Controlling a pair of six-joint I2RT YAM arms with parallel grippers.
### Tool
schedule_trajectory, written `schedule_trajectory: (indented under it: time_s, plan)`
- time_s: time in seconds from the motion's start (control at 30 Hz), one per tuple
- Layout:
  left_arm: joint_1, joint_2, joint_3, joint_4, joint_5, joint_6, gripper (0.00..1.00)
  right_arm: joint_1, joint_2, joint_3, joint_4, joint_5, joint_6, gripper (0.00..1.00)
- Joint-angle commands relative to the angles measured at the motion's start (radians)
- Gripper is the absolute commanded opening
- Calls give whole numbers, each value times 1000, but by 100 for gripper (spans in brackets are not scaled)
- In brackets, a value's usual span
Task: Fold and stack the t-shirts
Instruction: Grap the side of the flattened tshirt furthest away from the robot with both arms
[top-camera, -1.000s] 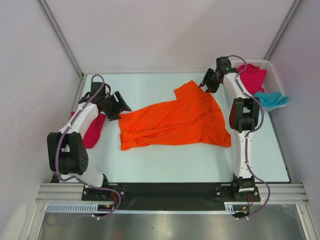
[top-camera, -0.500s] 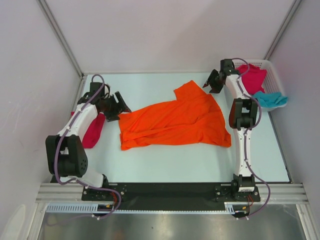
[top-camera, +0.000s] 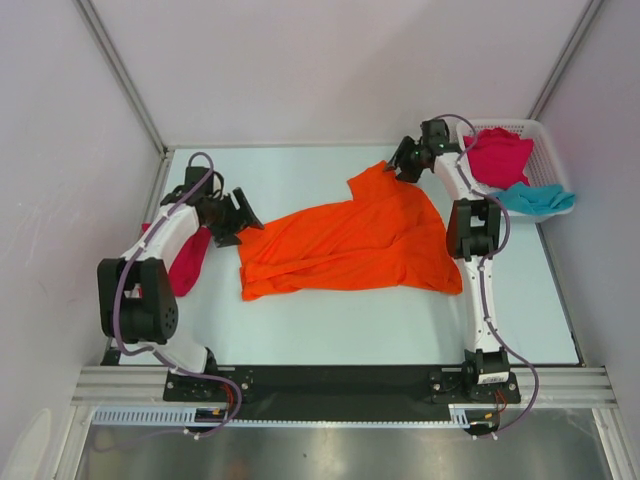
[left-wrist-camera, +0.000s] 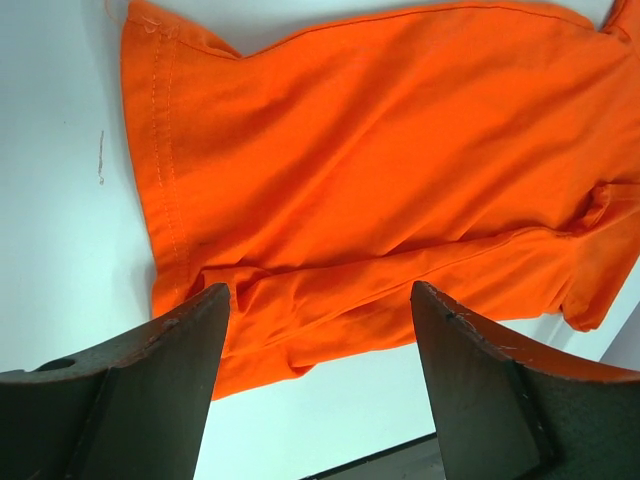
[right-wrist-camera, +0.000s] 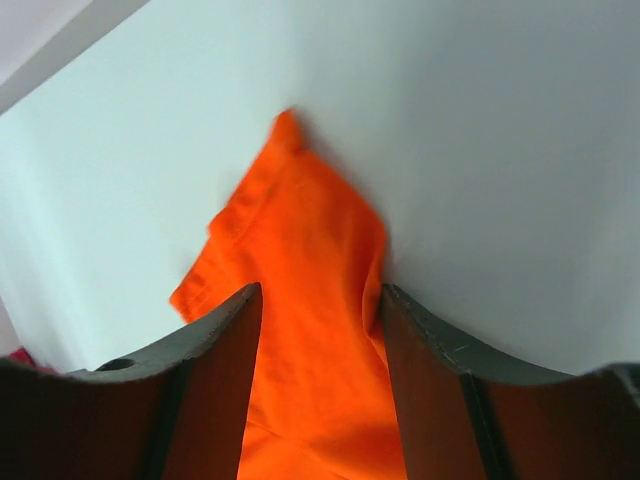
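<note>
Pale counter (top-camera: 330, 335) carries the orange t-shirt (top-camera: 350, 245), spread out and rumpled. At its left edge the left pincer (top-camera: 243, 213) hovers, jaws apart and gripping nothing. Over its far corner the right pincer (top-camera: 395, 168) stands with jaws apart, one on either side of the cloth. Left of it lies a magenta t-shirt (top-camera: 185, 265). Right of it, a white basket (top-camera: 548, 135) holds another magenta shirt (top-camera: 497, 155) and a teal t-shirt (top-camera: 535, 200).

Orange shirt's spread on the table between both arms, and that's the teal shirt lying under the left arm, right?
Not quite. Under the left arm lies the magenta shirt; the teal shirt drapes over the basket rim on the right, per the top view. The orange shirt is spread as you said.
</note>
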Motion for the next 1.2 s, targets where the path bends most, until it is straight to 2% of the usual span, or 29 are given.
schedule_trajectory:
  time_s: [0.0,0.07,0.17,0.2,0.27,0.33,0.4,0.53,0.57,0.63,0.73,0.97,1.13,1.17]
  plan:
    - [6,17,27,29,-2,9,79,70,64,-29,-56,-30,-24,55]
    - [6,30,21,32,-16,-6,79,85,52,-48,-58,-25,-37,53]
    - [6,51,10,39,-60,-40,77,91,35,-55,-61,-7,-55,43]
    - [6,59,9,41,-69,-49,77,90,32,-57,-64,-4,-61,33]
    - [6,89,6,49,-88,-75,73,90,21,-57,-74,9,-70,24]
    - [6,119,7,55,-97,-96,70,87,14,-58,-84,25,-89,9]
    - [6,142,7,70,-102,-109,65,85,-6,-71,-90,47,-106,0]
    - [6,165,16,81,-118,-127,56,83,-40,-95,-94,84,-133,0]
    - [6,169,21,88,-120,-132,50,80,-48,-97,-97,90,-138,0]
    - [6,182,29,90,-131,-141,45,76,-65,-100,-104,104,-149,0]
    - [7,183,55,79,-180,-152,46,73,-94,-114,-107,119,-162,0]
    - [9,178,208,30,-368,-90,70,65,-170,-183,-91,141,-173,0]
    - [23,237,271,65,-335,-83,75,73,-235,-230,-88,144,-164,0]
    - [55,263,277,73,-303,-89,75,79,-249,-262,-82,144,-169,0]
